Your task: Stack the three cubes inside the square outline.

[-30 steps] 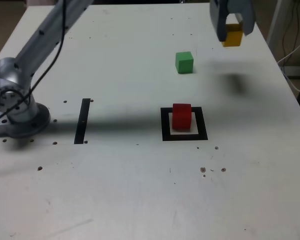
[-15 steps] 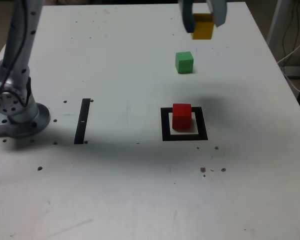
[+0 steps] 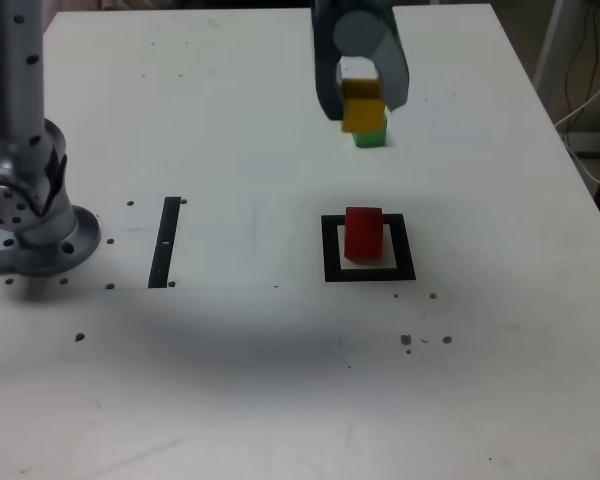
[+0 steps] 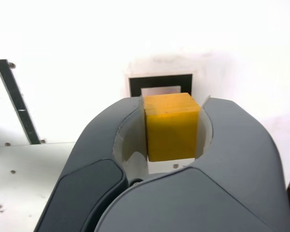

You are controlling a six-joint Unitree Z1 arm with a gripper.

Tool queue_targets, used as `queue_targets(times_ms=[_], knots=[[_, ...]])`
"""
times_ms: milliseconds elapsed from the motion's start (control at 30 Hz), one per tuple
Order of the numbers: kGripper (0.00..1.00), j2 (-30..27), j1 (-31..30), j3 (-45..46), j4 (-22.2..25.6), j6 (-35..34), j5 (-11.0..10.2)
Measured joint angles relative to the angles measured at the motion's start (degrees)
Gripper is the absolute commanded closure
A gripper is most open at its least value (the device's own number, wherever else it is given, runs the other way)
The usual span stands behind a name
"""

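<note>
So, gripper [image 3: 362, 98]: we see it clamped on the yellow cube [image 3: 363, 108], held up above the table [image 3: 230, 380].
Red cube [image 3: 363, 232]: sitting inside the square outline [image 3: 332, 262].
Green cube [image 3: 372, 136]: mostly hidden behind the yellow one.

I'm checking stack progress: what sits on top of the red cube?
Nothing: the red cube stands alone inside the square outline. The yellow cube is held in the air, hiding most of the green cube.

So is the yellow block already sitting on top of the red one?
No, the yellow block is held up in the air between the jaws, while the red block stands alone in the square outline.
</note>
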State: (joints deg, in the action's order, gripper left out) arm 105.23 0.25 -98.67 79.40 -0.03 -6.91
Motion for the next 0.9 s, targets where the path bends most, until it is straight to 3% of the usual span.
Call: queue_targets(times_ms=[400,900], knots=[[0.72,-1.1,-5.9,4.7,-3.0,-6.4,-1.0],[0.72,2.9,-8.2,4.8,-4.8,-6.8,-0.1]])
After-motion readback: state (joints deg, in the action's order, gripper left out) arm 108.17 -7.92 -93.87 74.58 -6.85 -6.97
